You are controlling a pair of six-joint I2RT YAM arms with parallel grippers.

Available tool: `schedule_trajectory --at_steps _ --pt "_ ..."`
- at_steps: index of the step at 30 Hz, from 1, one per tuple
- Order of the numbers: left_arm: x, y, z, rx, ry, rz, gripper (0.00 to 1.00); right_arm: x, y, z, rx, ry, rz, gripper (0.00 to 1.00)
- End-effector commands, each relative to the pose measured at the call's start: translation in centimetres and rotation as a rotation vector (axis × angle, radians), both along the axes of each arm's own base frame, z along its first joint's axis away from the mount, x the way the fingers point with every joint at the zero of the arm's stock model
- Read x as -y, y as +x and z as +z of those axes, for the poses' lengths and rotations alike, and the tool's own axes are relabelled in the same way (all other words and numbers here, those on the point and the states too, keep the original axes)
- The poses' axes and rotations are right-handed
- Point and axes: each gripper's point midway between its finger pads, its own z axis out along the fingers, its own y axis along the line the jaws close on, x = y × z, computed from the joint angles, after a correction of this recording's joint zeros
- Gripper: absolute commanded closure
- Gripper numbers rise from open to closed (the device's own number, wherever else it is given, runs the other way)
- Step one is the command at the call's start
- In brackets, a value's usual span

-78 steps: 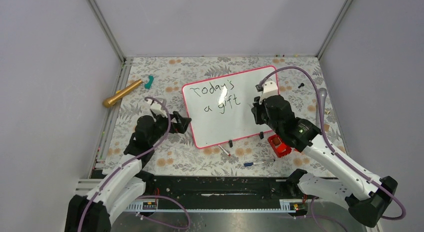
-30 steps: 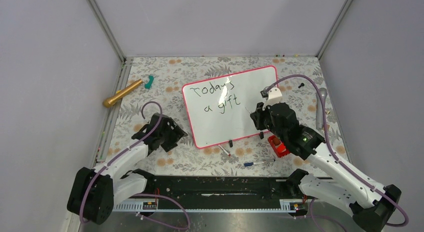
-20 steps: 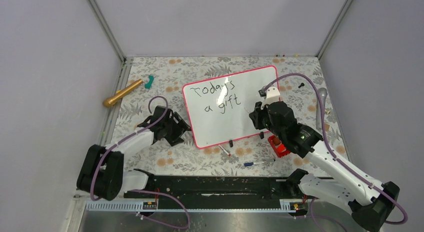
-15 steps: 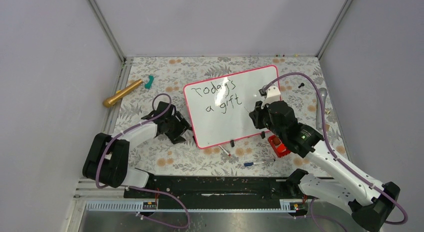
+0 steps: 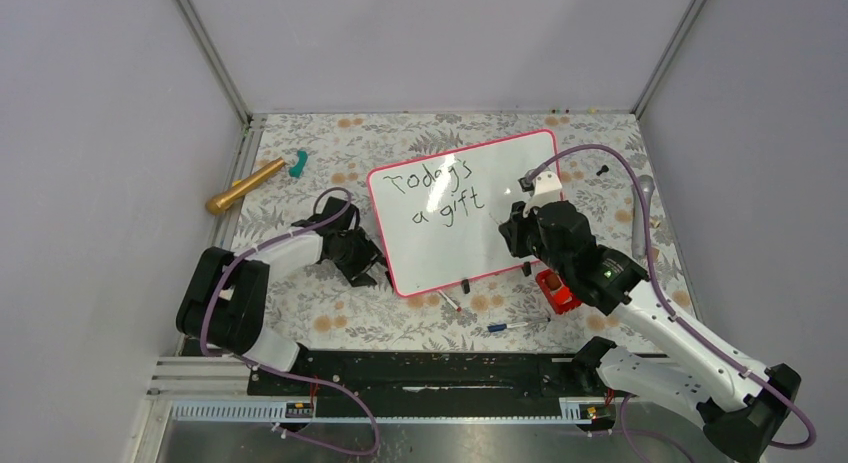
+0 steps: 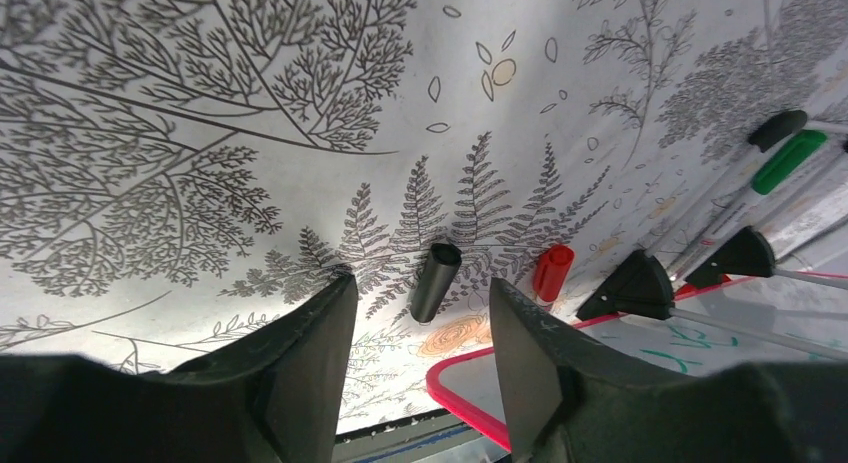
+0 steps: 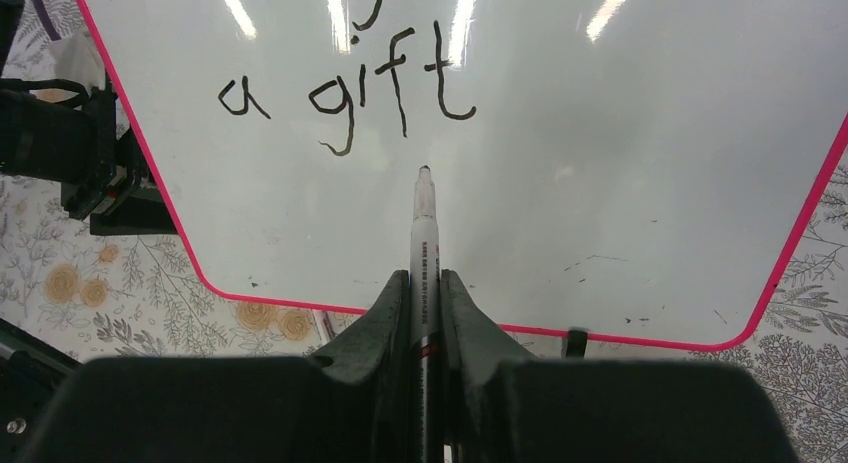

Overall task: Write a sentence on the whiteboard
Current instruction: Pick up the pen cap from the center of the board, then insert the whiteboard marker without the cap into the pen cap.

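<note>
The whiteboard [image 5: 520, 183], glossy white in a pink-red frame, lies tilted on the floral cloth. The sentence [image 5: 436, 193] in black reads "Today's a gift" on two lines. My right gripper [image 5: 508, 227] is shut on a white marker [image 7: 424, 233]. Its black tip hovers well above the whiteboard, near the word "gift" [image 7: 395, 91]. My left gripper [image 5: 370, 267] is low at the board's near-left corner [image 6: 465, 398], jaws apart. A loose black cap [image 6: 433, 280] lies on the cloth just ahead, between its fingertips.
A red cap [image 6: 551, 272] and two black board clips [image 6: 640, 283] lie right of the black cap. A gold cylinder [image 5: 245, 186] and a teal piece [image 5: 298, 163] sit far left. A red object [image 5: 556, 289], a blue pen [image 5: 510, 326] and another pen [image 5: 449, 300] lie near the board's front edge.
My left arm has come down to the board's near-left corner, and its jaws have narrowed. The right gripper and marker have barely moved.
</note>
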Motion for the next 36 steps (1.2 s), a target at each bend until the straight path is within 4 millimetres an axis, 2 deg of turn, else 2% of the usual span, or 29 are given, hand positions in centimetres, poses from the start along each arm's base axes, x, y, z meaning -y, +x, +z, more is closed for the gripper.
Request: schedule_trajectory --at_steps 1,7,10,15,18,22,27,31,36 --pt "0.5 -1.2 -0.9 -0.095 0.071 -0.038 0.49 0.3 0.4 2.6 0.051 0.049 -0.028 1.0" --pt "0.3 -1.5 -2.2 -0.182 0.119 -0.031 0.56 0.9 0.2 2.8 0.063 0.049 -0.045 1.0" --pt "-0.3 -1.6 -2.6 -0.207 0.161 -0.015 0.66 1.1 0.1 2.8 0.067 0.051 -0.051 1.0" --pt "-1.0 -1.8 -3.5 -0.242 0.206 0.008 0.78 1.2 -0.1 2.9 0.071 0.059 -0.051 1.0" --pt "-2.1 -1.9 -4.0 -0.257 0.269 0.027 0.85 1.3 -0.3 3.3 0.079 0.069 -0.046 1.0" --pt "-3.5 -2.2 -3.9 -0.254 0.303 0.063 1.0 0.7 -0.9 3.6 0.076 0.07 0.01 1.0" --pt "-6.3 -2.4 -1.5 -0.178 0.392 0.152 1.0 -2.4 -2.6 3.6 0.029 0.102 0.212 1.0" --pt "-6.9 -2.5 1.0 -0.088 0.321 0.214 1.0 -5.6 -3.9 4.1 0.0 0.192 0.371 1.0" --pt "-6.9 -2.6 5.0 -0.028 0.231 0.234 1.0 -8.3 -3.9 4.9 -0.023 0.299 0.431 1.0"
